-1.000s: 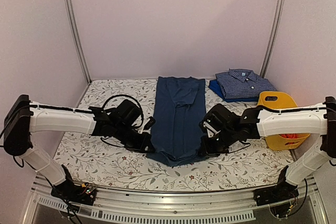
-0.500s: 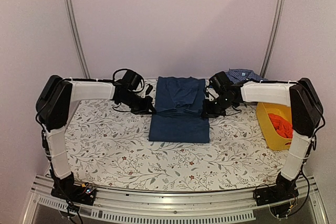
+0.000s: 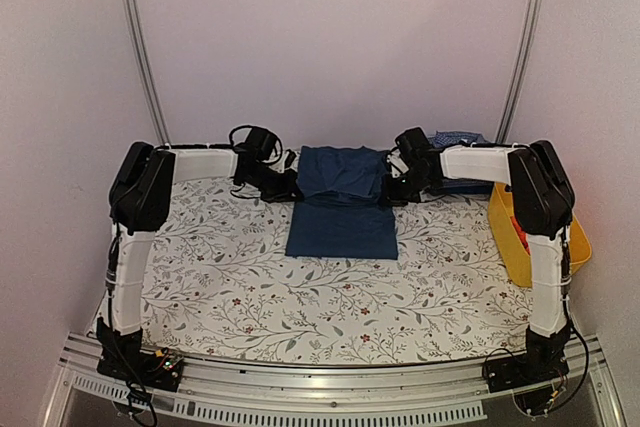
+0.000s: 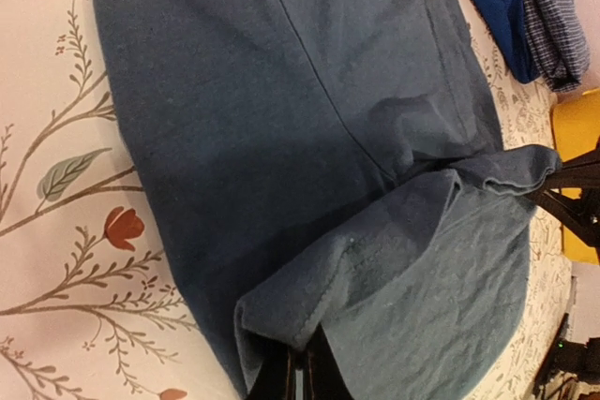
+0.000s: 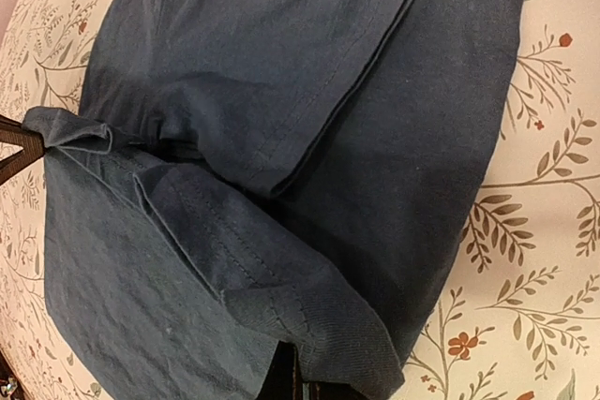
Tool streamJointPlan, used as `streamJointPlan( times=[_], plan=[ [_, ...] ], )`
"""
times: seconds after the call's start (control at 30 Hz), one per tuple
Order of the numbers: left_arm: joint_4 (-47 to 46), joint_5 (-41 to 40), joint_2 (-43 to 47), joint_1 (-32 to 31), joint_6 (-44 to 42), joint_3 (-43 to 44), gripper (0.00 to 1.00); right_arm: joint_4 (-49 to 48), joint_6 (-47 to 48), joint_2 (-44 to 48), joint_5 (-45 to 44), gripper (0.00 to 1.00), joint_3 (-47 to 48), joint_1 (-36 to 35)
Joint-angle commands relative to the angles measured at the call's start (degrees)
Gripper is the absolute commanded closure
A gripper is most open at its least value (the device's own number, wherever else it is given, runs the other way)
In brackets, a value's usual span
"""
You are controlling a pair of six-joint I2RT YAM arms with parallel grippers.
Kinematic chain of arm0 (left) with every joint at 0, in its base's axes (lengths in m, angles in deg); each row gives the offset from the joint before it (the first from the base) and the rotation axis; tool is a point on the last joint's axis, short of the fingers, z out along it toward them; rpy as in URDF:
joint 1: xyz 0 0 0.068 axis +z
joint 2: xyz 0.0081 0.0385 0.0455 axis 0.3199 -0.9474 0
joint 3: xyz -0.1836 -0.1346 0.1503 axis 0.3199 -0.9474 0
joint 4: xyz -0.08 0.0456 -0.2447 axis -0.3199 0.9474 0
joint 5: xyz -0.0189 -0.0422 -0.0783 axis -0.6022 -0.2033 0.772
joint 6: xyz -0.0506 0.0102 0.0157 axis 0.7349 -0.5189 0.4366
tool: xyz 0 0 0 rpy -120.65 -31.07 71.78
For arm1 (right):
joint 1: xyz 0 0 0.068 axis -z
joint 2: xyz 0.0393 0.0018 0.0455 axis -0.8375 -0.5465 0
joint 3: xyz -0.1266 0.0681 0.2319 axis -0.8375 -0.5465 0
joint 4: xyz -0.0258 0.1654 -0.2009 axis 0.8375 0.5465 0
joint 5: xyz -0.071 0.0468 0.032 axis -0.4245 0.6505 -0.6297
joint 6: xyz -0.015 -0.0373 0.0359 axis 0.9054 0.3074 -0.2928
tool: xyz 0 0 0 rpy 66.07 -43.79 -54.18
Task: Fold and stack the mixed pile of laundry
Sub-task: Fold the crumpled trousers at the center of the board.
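Top view: a T-shirt lay on the table (image 3: 200, 267), partly doubled over on itself. The left gripper (image 3: 290, 187) sat at the T-shirt's far left edge and the right gripper (image 3: 393, 190) at its far right edge. A shirt (image 3: 455, 137) lay just beyond the T-shirt's far right corner, and a basket (image 3: 503, 237) stood to its right.

Left wrist view: the left gripper (image 4: 298, 377) was clenched on the T-shirt's raised hem corner.

Right wrist view: the right gripper (image 5: 300, 383) pinched the opposite hem corner of the T-shirt, with cloth bunched between its jaws.

The cloth looked soft, limp and fairly heavy. It would likely sag mid-span, so the stitched hem corners seemed the surest hold
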Motion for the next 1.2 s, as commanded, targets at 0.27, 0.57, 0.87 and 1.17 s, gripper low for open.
streamJointPlan(
  times=[0.27, 0.57, 0.87, 1.17],
  plan=[
    [0.03, -0.57, -4.29, 1.78, 1.37, 4.94, 1.00, -1.98, 1.43, -5.93, 1.69, 1.00, 6.04, 2.08],
    [3.02, -1.33, -4.51, 2.76, 0.53, 9.10, 0.57, -0.66, 3.09, -7.86, 5.40, 0.52, 11.19, 2.54],
    [-8.90, 4.95, 14.57, 3.57, 0.64, -10.65, 0.32, 0.75, 2.32, 5.38, 14.88, 0.36, 6.03, 4.40],
    [-20.51, 11.41, 21.08, -4.38, 6.80, -26.80, 0.25, -9.41, -8.06, 15.91, 20.73, 0.10, -14.32, -1.62]
  ],
)
